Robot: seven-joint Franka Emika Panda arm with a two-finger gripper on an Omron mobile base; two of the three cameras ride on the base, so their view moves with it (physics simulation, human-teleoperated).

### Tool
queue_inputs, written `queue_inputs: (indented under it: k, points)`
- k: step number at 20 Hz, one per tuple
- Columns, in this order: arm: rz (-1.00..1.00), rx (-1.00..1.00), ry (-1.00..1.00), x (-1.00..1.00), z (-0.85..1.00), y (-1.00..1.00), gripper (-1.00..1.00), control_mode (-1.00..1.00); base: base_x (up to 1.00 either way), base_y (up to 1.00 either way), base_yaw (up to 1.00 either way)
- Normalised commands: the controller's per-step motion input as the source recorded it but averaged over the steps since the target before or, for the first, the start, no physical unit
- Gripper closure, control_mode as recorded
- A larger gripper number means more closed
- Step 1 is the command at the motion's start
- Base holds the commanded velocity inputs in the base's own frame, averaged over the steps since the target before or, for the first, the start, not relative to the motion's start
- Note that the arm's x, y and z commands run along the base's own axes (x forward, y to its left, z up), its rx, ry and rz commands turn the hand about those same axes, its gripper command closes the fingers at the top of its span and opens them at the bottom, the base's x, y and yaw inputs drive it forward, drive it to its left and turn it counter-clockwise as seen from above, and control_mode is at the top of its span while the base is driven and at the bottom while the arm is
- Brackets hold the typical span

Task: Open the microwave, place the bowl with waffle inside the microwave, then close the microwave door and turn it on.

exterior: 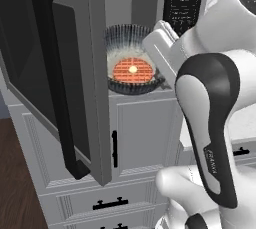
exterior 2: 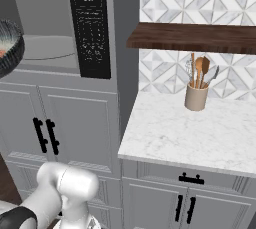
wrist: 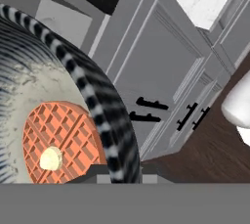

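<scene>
The microwave door (exterior: 50,73) stands swung open to the left, its long black bar handle (exterior: 57,83) facing me. The dark speckled bowl (exterior: 131,65) hangs at the mouth of the microwave (exterior 2: 50,48), tipped toward the base cameras, with the orange-red waffle (exterior: 132,69) lying in it. In the hand view my gripper (wrist: 119,171) is shut on the bowl's rim (wrist: 105,115), and the waffle (wrist: 56,142) sits just left of the fingers. The bowl's edge (exterior 2: 9,48) shows at the left of the right base view. The black keypad panel (exterior 2: 92,28) lies right of the cavity.
Grey cabinet doors with black handles (exterior: 114,148) stand below the microwave. To the right, a marble counter (exterior 2: 200,133) carries a beige crock with wooden spoons (exterior 2: 196,95) under a dark wooden shelf (exterior 2: 195,37). The open door blocks the left side.
</scene>
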Motion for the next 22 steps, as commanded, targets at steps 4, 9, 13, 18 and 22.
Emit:
queue_inputs:
  k: [4, 9, 13, 18, 22]
  points:
    - [-0.21, 0.2, -0.01, 0.01, 0.02, 0.0, 1.0, -1.0, 0.0, 0.0, 0.0]
    - [-0.12, 0.17, 0.0, 0.35, 0.0, 0.06, 1.0, -1.0, 0.0, 0.0, 0.0]
    - [-0.1, 0.1, 0.0, 0.42, 0.0, 0.17, 1.0, -1.0, 0.0, 0.0, 0.0]
    - [-0.1, 0.03, 0.0, 0.5, 0.0, 0.26, 1.0, -1.0, 0.0, 0.0, 0.0]
    - [-0.08, 0.01, 0.0, 0.59, 0.0, 0.11, 1.0, -1.0, 0.0, 0.0, 0.0]
